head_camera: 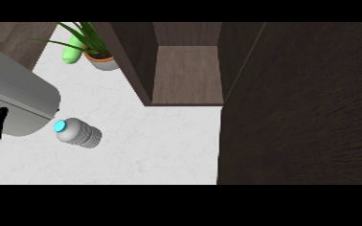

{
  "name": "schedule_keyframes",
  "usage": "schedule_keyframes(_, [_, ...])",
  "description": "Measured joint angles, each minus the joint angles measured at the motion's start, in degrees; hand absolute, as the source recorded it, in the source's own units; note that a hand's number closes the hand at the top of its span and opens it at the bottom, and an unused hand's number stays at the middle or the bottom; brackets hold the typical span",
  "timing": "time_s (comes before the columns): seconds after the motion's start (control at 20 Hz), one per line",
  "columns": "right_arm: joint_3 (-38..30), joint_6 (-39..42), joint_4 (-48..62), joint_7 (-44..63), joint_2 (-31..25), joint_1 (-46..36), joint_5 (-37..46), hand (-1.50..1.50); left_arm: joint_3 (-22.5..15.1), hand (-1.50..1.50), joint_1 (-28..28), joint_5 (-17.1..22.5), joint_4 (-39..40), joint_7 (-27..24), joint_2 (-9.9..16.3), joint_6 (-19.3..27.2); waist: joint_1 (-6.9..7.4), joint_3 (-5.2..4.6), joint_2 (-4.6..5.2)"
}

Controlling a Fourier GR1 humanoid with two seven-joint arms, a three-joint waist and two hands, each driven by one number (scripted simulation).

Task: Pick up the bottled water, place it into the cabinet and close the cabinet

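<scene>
Beside the open cabinet (187, 72), the bottled water (79, 132) stands clear; fingers' state untellable.

At nine o'clock a grey appliance (25, 100) is cut by the edge, a bit of black hand in front of it; the plant (88, 40) hides part of what may be a cucumber (71, 51).

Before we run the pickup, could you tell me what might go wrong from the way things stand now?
1. The water bottle stands right beside the grey appliance at the left edge; that might crowd the hand's reach.
2. No hand shows clearly, so I cannot judge how a grasp would line up.
3. The open cabinet door fills the right side and may crowd the way to the cabinet shelf.
4. The potted plant stands near the cabinet's left wall.
</scene>
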Motion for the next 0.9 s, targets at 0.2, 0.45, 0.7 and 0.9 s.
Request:
schedule_keyframes(0.2, [2.17,1.28,-1.27,-1.99,0.38,4.95,1.17,-1.5,-1.64,-1.5,2.74,-2.43,-2.17,1.07,-1.37,0.6,-0.16,0.0,-0.01])
schedule_keyframes(0.45, [5.64,2.46,-2.02,-5.78,1.31,11.14,2.59,-1.5,-1.55,-1.5,4.98,-3.64,1.22,-2.6,-2.5,-0.19,-0.29,-0.02,-0.02])
schedule_keyframes(0.7, [5.73,3.53,-2.4,-8.35,0.82,14.7,3.02,-1.5,-1.58,-1.5,5.74,-4.82,6.51,-8.23,-3.31,1.41,-0.33,-0.03,0.01])
schedule_keyframes(0.9, [6.49,4.28,-2.44,-11.04,0.93,17.37,3.76,-1.5,1.52,-1.5,5.02,-4.42,12.03,-11.96,-3.04,1.54,-0.4,-0.03,0.02])
